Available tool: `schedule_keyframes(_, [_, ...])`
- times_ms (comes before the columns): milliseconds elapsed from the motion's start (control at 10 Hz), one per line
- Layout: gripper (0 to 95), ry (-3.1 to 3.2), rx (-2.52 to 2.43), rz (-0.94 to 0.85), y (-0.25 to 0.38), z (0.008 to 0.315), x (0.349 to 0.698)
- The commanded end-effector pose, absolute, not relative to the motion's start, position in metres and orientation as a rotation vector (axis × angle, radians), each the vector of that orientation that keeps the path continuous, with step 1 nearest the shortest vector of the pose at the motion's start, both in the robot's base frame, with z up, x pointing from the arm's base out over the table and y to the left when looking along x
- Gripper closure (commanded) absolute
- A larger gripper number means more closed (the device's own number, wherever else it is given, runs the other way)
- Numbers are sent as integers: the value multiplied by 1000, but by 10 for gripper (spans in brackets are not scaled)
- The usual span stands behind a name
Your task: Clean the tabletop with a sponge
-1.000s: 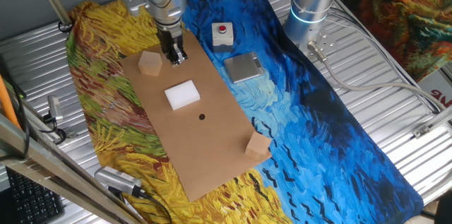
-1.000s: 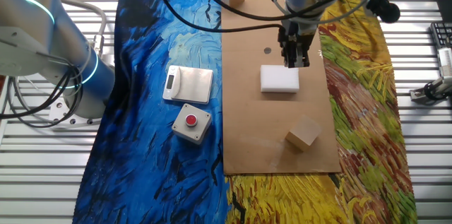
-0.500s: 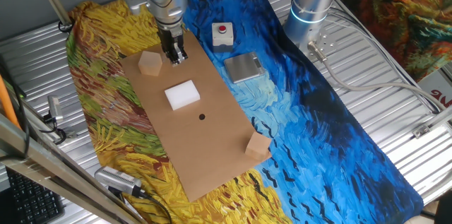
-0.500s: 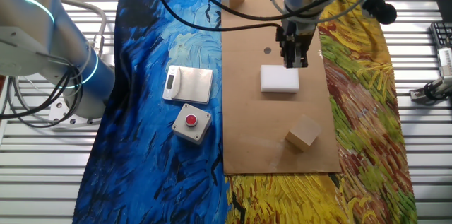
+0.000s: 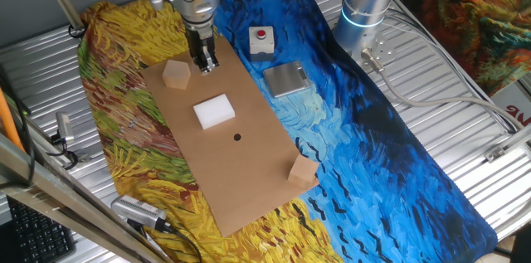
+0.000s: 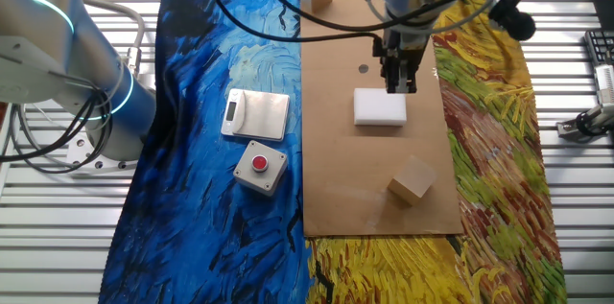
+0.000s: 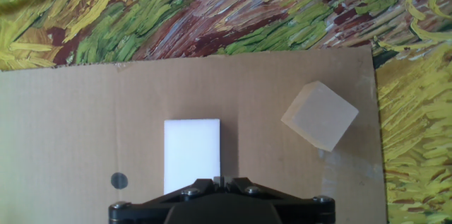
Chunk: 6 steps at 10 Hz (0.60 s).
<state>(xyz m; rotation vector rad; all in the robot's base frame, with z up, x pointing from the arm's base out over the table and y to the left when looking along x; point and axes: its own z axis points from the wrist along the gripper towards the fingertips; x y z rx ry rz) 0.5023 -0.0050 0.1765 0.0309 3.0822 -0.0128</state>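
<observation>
The sponge (image 5: 214, 111) is a small white foam block lying flat on the brown tabletop board (image 5: 249, 172), close to the board's black spot (image 5: 237, 138). My gripper (image 5: 206, 65) hangs above the board beyond the sponge, shut and empty, apart from the sponge. In the other fixed view the gripper (image 6: 401, 81) is just above the sponge (image 6: 380, 107) on the board (image 6: 365, 189). In the hand view the sponge (image 7: 191, 155) lies just left of my closed gripper (image 7: 219, 180), with the spot (image 7: 119, 180) further left on the board (image 7: 70, 132).
Two tan wooden cubes (image 5: 176, 74) (image 5: 303, 169) sit on the board, one beside the gripper. A white box with a red button (image 5: 261, 40) and a grey metal plate (image 5: 286, 79) lie on the blue-and-yellow cloth (image 5: 373, 130). A second arm's base (image 5: 365, 6) stands behind.
My gripper has stayed in place above the board. The sponge and the cubes have not moved.
</observation>
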Motion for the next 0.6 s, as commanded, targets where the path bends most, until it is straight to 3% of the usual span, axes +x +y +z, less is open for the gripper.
schedule_keyframes(100, [950,3079,47,-13,-6,177,500])
schedule_keyframes(600, [950,3090,49,-8,-8,178,499])
